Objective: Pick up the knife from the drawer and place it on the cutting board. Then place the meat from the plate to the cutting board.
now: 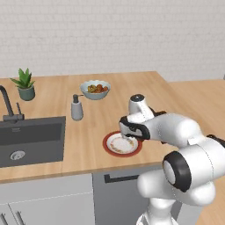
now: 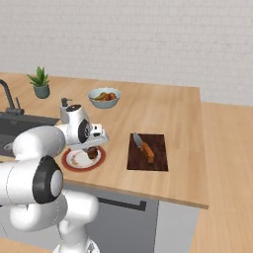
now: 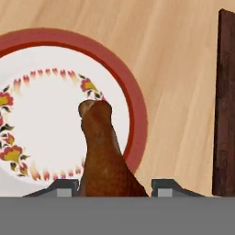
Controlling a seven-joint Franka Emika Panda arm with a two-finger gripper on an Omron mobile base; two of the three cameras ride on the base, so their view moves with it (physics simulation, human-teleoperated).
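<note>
Two fingers: the gripper (image 3: 112, 186) has its tips on either side of the meat (image 3: 104, 156), jaws partly closed and clamped on it.
Meat: a reddish-brown lump, seen between the fingertips in the hand view; in the right base view it sits under the hand over the right part of the plate (image 2: 74, 160). Whether it is lifted off the plate, I cannot tell.
Plate: red rim, white flowered centre, near the front edge of the counter (image 2: 178, 118).
Cutting board: the dark brown cutting board (image 2: 159, 157) lies on the counter to the right of the plate, apart from it, with bare wood between them.
Knife: the knife (image 2: 144, 147) rests on the board, blade pointing away from the front edge, orange handle toward it.
Open room: bare counter behind and to the right of the board, up to the counter's right edge.
Far side: a white bowl (image 1: 95, 89) of fruit, a soap dispenser (image 1: 77, 107), a potted plant (image 1: 25, 84) and the sink (image 1: 30, 138) stand well apart from the plate, to its left and behind.
</note>
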